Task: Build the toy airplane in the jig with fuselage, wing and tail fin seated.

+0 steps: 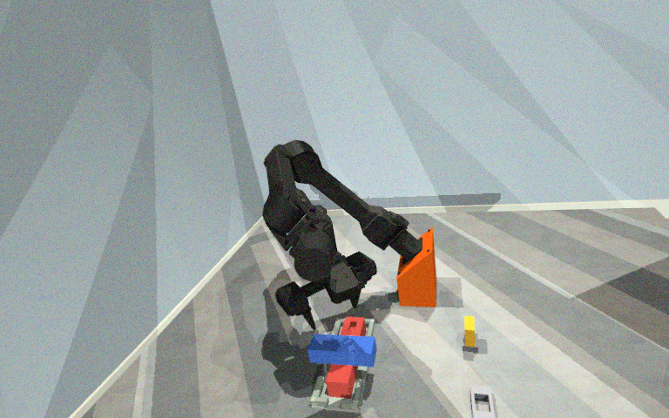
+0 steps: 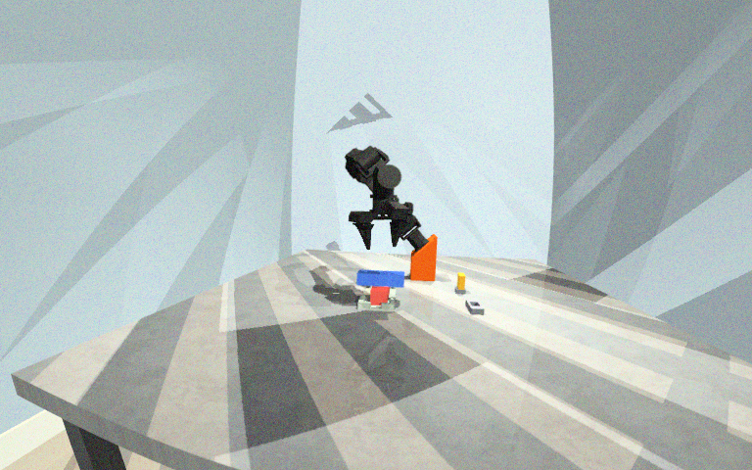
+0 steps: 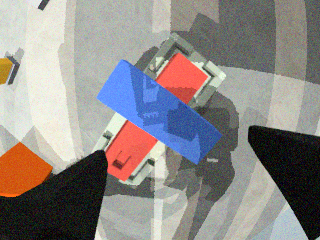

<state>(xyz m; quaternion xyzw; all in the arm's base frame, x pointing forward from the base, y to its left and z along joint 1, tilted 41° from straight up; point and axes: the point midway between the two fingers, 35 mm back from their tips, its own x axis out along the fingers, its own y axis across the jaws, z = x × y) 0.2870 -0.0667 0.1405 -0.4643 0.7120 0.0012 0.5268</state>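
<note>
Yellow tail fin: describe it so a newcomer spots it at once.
Find the orange arm base. In the top view, the yellow tail fin stands right of it, slightly lower. It is the only yellow piece, upright, unlike the low grey open frame nearby.

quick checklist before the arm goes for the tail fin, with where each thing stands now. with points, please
- Gripper [image 1: 334, 318] [image 2: 381, 248] [image 3: 180, 146] open and holding nothing: ok
- Fingers clear of the wing [image 1: 341, 350] [image 2: 380, 278] [image 3: 159, 111]: ok
- Fuselage [image 1: 341, 380] [image 2: 379, 296] [image 3: 184, 79] lying in the cradle [image 1: 336, 407] [image 2: 368, 305] [image 3: 216, 76]: ok
- Wing lying across the fuselage: ok
- Wing tab fully down in its socket: cannot tell, the wing covers it
- Tail socket [image 1: 352, 326] [image 3: 119, 162] unobstructed: ok
</note>
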